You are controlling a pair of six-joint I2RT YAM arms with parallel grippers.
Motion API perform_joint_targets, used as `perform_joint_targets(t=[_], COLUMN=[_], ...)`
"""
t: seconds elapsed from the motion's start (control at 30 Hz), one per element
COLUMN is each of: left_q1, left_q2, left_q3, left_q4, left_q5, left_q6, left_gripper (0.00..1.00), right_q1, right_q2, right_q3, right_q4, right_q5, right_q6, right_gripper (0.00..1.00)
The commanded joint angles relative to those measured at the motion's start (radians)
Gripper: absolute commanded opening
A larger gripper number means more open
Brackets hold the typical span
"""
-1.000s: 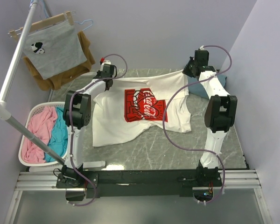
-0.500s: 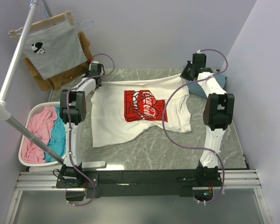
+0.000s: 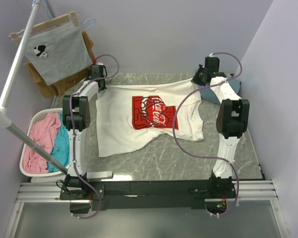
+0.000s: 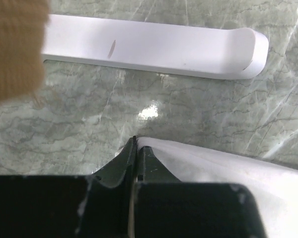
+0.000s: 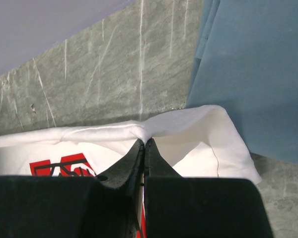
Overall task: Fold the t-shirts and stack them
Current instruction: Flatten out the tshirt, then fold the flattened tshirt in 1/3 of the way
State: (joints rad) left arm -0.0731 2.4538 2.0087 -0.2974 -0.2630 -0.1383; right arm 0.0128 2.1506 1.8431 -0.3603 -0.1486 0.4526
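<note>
While both sets of jaws are clamped tight, the left gripper (image 4: 135, 140) pinches a far corner of the white t-shirt (image 3: 121, 126) and the right gripper (image 5: 144, 144) nips its far edge, just beside the blue t-shirt (image 5: 248, 69). The white one lies spread on the table (image 3: 159, 158), logo up. It looks like soft, light, floppy stuff, so I'd grab hems or corners.

a: which colours is the white t-shirt (image 3: 124, 126) showing?
b: it's carrying a red logo (image 3: 151, 111) with white lettering. at two o'clock the teal-blue t-shirt (image 5: 258, 74) is lying plain; the table (image 4: 89, 114) is showing grey-green marbling.
</note>
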Motion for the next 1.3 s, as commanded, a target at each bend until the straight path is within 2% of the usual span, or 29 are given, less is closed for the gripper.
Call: perform_joint_targets(t=[0.0,0.1,0.2,0.33,0.47,0.73,0.87,1.07,1.17,1.27], left_q1=[0.006,-0.004,-0.014,-0.033,-0.048,-0.1,-0.114,-0.126,-0.128,-0.128], left_q2=[-0.109,-0.195,-0.258,-0.349,-0.354,-0.351,-0.377,-0.404,-0.401,-0.362], left_q3=[-0.037,-0.117,-0.136,-0.199,-0.148,-0.192,-0.298,-0.471,-0.522,-0.496], left_q4=[0.062,0.077,-0.022,-0.055,-0.211,-0.351,-0.342,-0.302,-0.304,-0.339], left_q5=[-0.016,-0.018,-0.016,0.008,0.009,-0.045,-0.077,-0.042,-0.123,-0.263], left_q6=[0.062,0.046,-0.003,-0.04,-0.04,-0.111,-0.161,-0.248,-0.253,-0.251], left_gripper=[0.01,0.01,0.01,0.01,0.01,0.01,0.01,0.01,0.01,0.01], right_q1=[-0.034,-0.033,-0.034,-0.05,-0.05,-0.05,-0.05,-0.05,-0.051,-0.056], right_q2=[-0.084,-0.11,-0.15,-0.218,-0.238,-0.235,-0.274,-0.32,-0.331,-0.334], right_q3=[-0.033,-0.053,-0.076,-0.114,-0.081,-0.114,-0.185,-0.291,-0.32,-0.331], right_q4=[0.032,0.006,-0.019,0.007,-0.049,-0.127,-0.123,-0.123,-0.135,-0.143], right_q5=[-0.019,-0.013,-0.011,-0.113,-0.169,-0.181,-0.184,-0.166,-0.108,-0.063], right_q6=[-0.002,0.0,-0.003,0.004,-0.003,-0.009,-0.011,-0.022,-0.022,-0.022], right_gripper=[0.0,0.0,0.0,0.0,0.0,0.0,0.0,0.0,0.0,0.0])
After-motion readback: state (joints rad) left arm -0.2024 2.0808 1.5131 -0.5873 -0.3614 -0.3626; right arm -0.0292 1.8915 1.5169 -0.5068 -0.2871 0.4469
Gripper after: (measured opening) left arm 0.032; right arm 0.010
